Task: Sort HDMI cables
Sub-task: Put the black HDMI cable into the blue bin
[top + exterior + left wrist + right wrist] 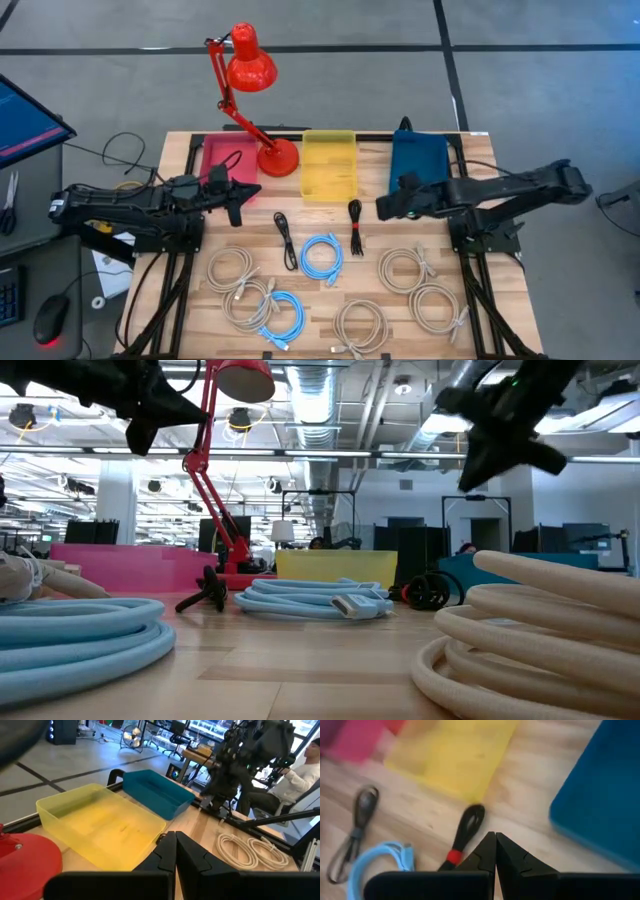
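Observation:
The HDMI cables lie on the wooden table in front of three bins. Two thin black bundles [286, 240] [355, 226] lie nearest the bins, one bound with a red tie [452, 856]. Two light blue coils [322, 255] [281, 318] and several beige coils [230, 268] [406, 268] lie flat toward the near edge. My left gripper [255, 190] hovers shut at the pink bin's near right corner, holding nothing. My right gripper [382, 208] hovers shut, slanting down, just right of the red-tied black bundle, also holding nothing.
Pink [228, 165], yellow [329, 163] and blue [418, 165] bins stand in a row at the far edge. A red desk lamp has its base [278, 157] between the pink and yellow bins and its arm leaning toward the far left. A person [300, 775] sits beyond the table's right side.

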`<state>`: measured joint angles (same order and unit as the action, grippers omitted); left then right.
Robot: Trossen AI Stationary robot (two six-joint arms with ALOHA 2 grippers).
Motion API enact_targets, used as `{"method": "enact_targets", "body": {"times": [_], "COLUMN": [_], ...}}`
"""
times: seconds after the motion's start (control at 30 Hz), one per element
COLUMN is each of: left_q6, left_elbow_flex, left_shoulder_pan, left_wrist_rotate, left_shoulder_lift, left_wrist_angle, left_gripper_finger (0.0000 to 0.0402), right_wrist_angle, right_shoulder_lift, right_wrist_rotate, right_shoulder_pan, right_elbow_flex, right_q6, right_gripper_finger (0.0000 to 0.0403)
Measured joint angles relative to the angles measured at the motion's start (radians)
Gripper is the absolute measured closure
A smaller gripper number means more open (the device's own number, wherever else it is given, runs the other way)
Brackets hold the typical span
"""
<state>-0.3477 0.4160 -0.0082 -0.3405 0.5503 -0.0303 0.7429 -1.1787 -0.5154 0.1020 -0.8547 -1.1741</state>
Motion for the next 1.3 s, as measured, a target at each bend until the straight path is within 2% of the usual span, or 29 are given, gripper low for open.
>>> {"method": "enact_targets", "body": {"times": [0.23,0.43,0.57,0.83,0.97,1.13,1.3], "left_q6": [0.0,0.0,0.0,0.0,0.0,-0.001,-0.008], "left_elbow_flex": [0.0,0.0,0.0,0.0,0.0,0.0,0.0], "left_shoulder_pan": [0.0,0.0,0.0,0.0,0.0,0.0,0.0], "left_wrist_rotate": [0.0,0.0,0.0,0.0,0.0,0.0,0.0], "left_shoulder_lift": [0.0,-0.001,0.0,0.0,0.0,0.0,0.0], "left_wrist_angle": [0.001,0.001,0.001,0.001,0.001,0.001,0.001], "left_gripper_finger": [0.0396,0.0397,0.0396,0.0395,0.0396,0.0393,0.0395], "right_wrist_angle": [-0.116,-0.242,-0.266,-0.301,-0.388,-0.482,-0.473], "right_shoulder_lift": [-0.172,-0.273,-0.344,-0.451,-0.482,-0.532,-0.575], "right_wrist_rotate": [0.185,0.311,0.36,0.439,0.458,0.471,0.466], "right_shoulder_pan": [-0.003,-0.038,-0.061,-0.066,-0.066,-0.064,-0.064], "right_elbow_flex": [-0.021,-0.023,-0.022,-0.022,-0.022,-0.023,-0.027], "right_q6": [0.169,0.162,0.162,0.152,0.152,0.144,0.129], "right_gripper_finger": [0.0403,0.039,0.0342,0.0207,0.0164,0.0156,0.0177]}}
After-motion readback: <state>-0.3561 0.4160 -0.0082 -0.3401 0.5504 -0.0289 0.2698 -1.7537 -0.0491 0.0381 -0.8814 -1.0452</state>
